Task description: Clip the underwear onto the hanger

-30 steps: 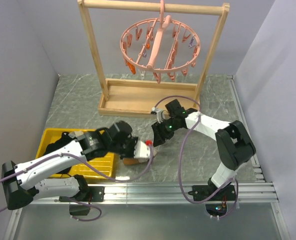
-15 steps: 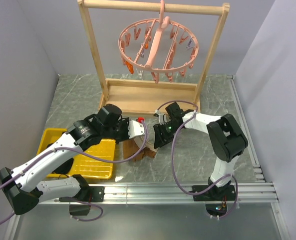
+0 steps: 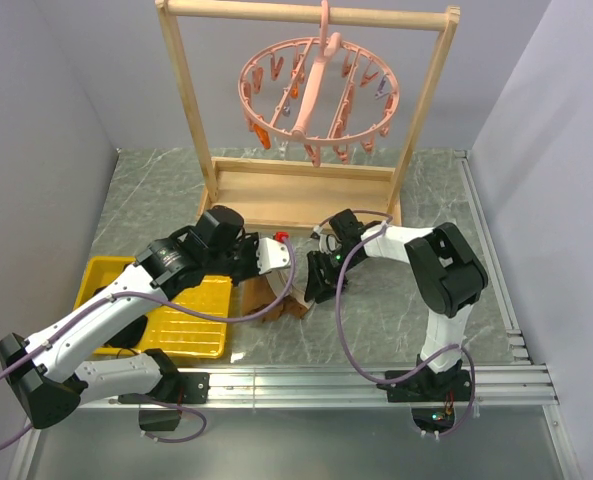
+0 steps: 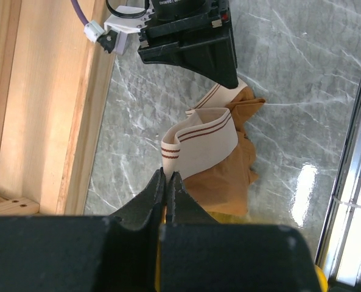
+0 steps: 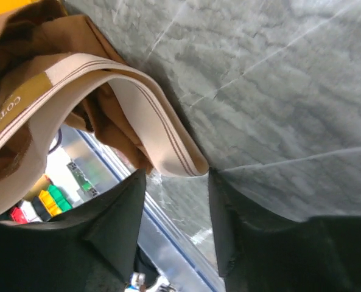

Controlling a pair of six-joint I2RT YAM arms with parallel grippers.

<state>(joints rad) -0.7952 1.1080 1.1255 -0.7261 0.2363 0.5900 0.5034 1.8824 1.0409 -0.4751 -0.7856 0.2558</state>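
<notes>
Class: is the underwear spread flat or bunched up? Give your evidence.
Bunched up. The underwear crumples in a heap on the table, its waistband curling in a loop up to the shut left gripper.

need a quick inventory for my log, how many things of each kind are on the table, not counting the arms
brown fabric underwear with beige waistband: 1
round pink plastic clip hanger: 1
wooden frame rack: 1
yellow plastic tray: 1
total: 4

Colour key
Underwear (image 4: 221, 185): brown, beige waistband (image 4: 199, 145) with twin dark stripes. Hanger (image 3: 307, 95): salmon-pink. Desk (image 3: 146, 200): grey white-veined marble. Tray (image 3: 196, 338): yellow.
</notes>
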